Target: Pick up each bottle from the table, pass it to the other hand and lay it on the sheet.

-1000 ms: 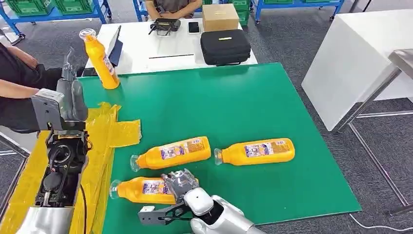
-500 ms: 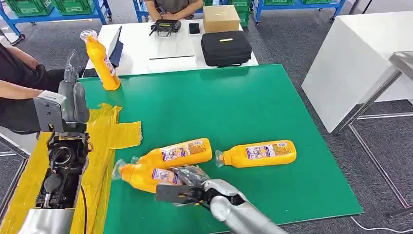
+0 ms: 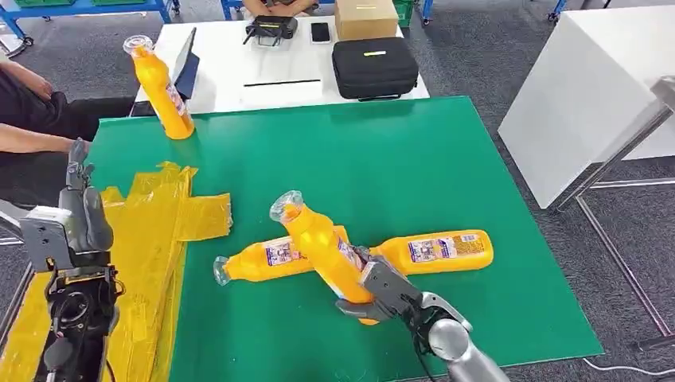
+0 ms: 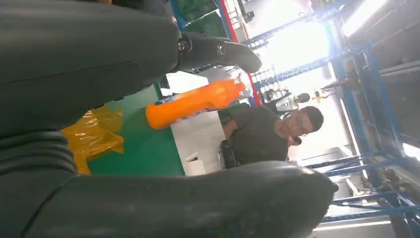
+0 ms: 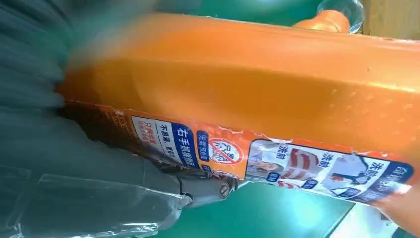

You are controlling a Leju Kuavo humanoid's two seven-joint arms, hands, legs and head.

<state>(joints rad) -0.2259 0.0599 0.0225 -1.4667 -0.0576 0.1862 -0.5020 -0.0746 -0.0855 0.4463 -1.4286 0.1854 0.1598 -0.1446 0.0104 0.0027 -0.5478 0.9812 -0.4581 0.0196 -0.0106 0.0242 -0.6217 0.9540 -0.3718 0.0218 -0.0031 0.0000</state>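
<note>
Low in the frame's centre, right hand (image 3: 380,293) grips a tilted bottle (image 3: 318,241); left hand (image 3: 79,208), lower left, open-fingered.

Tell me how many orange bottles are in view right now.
4. One in the right hand, lifted bottle; two lying on the green mat, left one and right one; one standing bottle at the far left corner.
</note>
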